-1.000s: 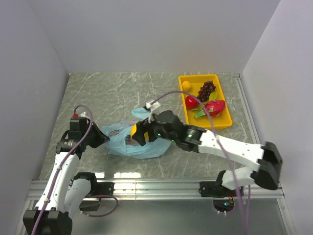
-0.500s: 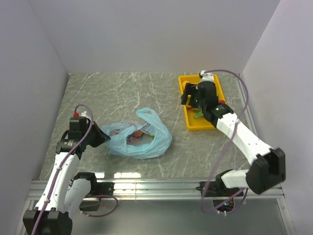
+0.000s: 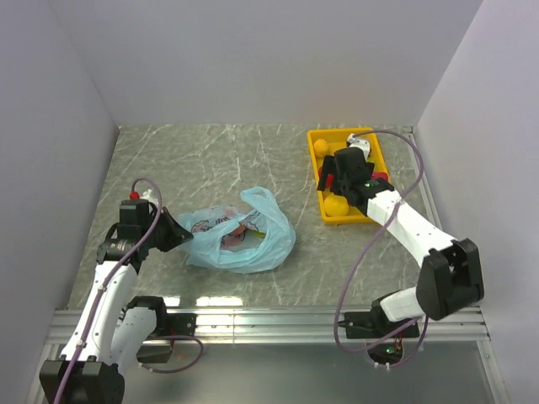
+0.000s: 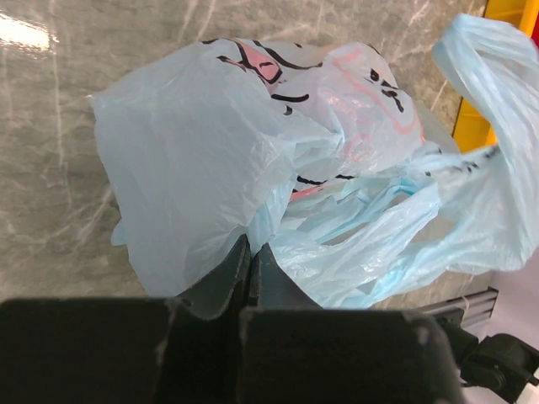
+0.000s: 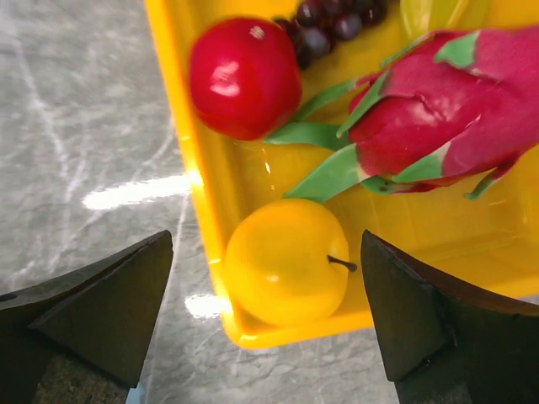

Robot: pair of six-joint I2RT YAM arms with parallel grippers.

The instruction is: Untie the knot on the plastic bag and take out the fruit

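Newly released, the round, glossy yellow-orange fruit (image 5: 286,261) rests in the tray (image 5: 421,223).

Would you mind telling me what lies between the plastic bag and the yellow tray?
Nothing: in the top view only bare grey tabletop separates the plastic bag from the yellow tray.

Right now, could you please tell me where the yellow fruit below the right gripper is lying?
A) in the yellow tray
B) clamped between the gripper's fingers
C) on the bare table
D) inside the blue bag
A: the yellow fruit sits in a corner of the yellow tray beside the dragon fruit, and the right gripper hangs open above it without touching it.
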